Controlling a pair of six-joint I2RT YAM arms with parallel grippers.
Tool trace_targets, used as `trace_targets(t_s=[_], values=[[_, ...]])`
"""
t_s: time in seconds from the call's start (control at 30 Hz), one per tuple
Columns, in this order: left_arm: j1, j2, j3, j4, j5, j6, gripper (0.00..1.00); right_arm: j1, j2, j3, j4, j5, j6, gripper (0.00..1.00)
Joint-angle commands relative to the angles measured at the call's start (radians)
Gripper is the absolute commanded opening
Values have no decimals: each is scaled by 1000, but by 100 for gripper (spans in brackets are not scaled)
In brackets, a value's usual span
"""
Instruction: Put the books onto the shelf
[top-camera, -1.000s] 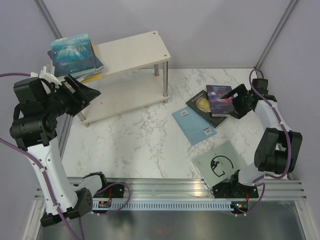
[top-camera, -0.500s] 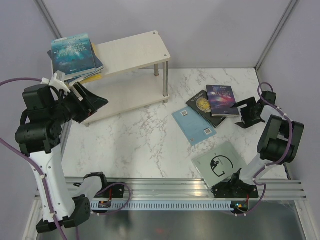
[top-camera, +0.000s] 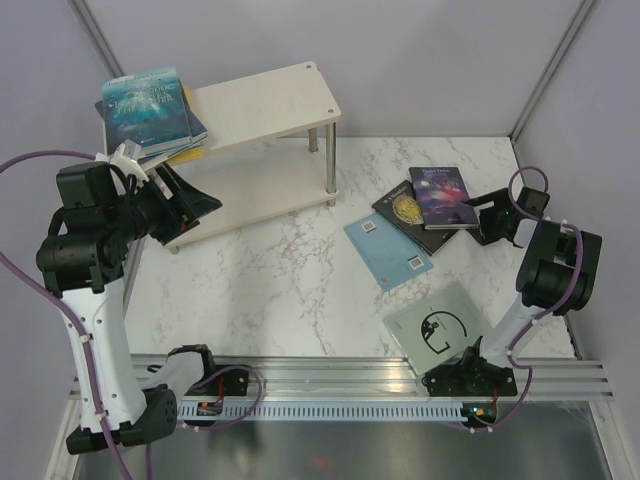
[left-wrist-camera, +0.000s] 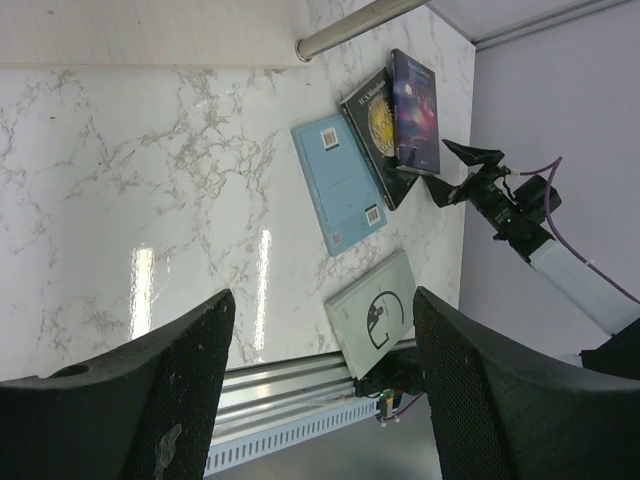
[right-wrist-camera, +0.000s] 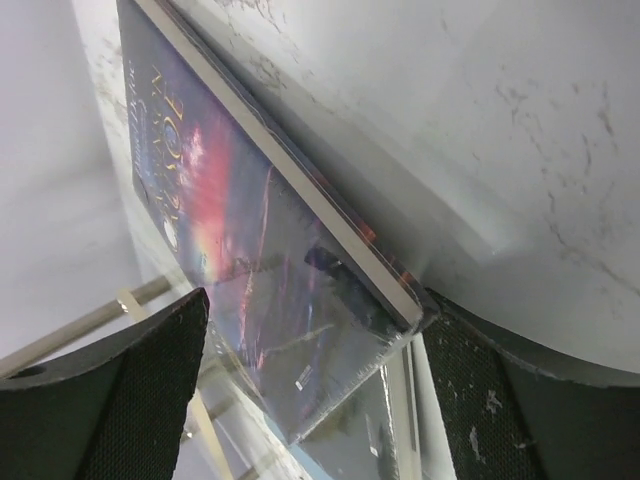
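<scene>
top external view: right gripper (top-camera: 487, 213) gapes wide, clamping nothing; purple book (top-camera: 443, 197) lies on the table with its edge just between the fingers, black book (top-camera: 400, 212) beyond it. left gripper (top-camera: 196, 204) is open and empty, shelf (top-camera: 265, 100) just ahead, teal book (top-camera: 148, 105) on the top board above it.

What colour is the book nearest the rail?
Book: pale grey, black G-like mark; clearest in top view.

Loose on the counter (top-camera: 290, 285), four: purple galaxy book (top-camera: 444, 197), black book (top-camera: 402, 212), light blue book (top-camera: 387, 252), pale grey book (top-camera: 440, 325). One shelf (top-camera: 270, 100), two tiers, one stack; teal book (top-camera: 147, 105) on top, count beneath unclear. Two tools: left tool (top-camera: 195, 200), right tool (top-camera: 480, 219).
</scene>
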Motion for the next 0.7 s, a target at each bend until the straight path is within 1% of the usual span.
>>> trace_targets(t_s=[0.0,0.03,0.07,0.1,0.13,0.17,0.2,0.27,0.3,0.33,0.47,0.57,0.63,0.67], values=[[-10,10,-1,-11,-24,42,75,-4,101,-88,115,98,16,88],[-11,14,-4,-11,-25,42,75,-4,106,-97,135,91,20,84],[-11,20,-2,-11,-25,44,75,-4,111,-108,188,83,27,77],[-16,23,-4,-11,-28,44,75,-6,118,-116,210,78,30,62],[-17,25,-5,-11,-32,44,75,-4,123,-127,227,72,31,50],[-19,26,-5,-11,-35,45,75,-4,134,-131,256,60,30,43],[-24,28,-8,-11,-36,47,75,-4,140,-131,264,54,27,29],[-30,29,-13,-12,-41,50,75,-4,149,-134,293,34,14,14],[-33,28,-15,-11,-44,50,75,-4,148,-131,296,32,11,2],[-34,29,-18,-14,-44,50,75,-4,141,-131,293,29,5,0],[-40,28,-24,-12,-42,48,75,-4,70,-122,259,26,-26,0],[-42,22,-30,-12,-44,42,75,-6,-54,-93,191,29,-39,0],[-42,14,-35,-6,-47,38,75,-3,-117,-79,164,28,-12,0],[-44,10,-38,-3,-48,32,75,-1,-183,-75,140,29,0,0]])
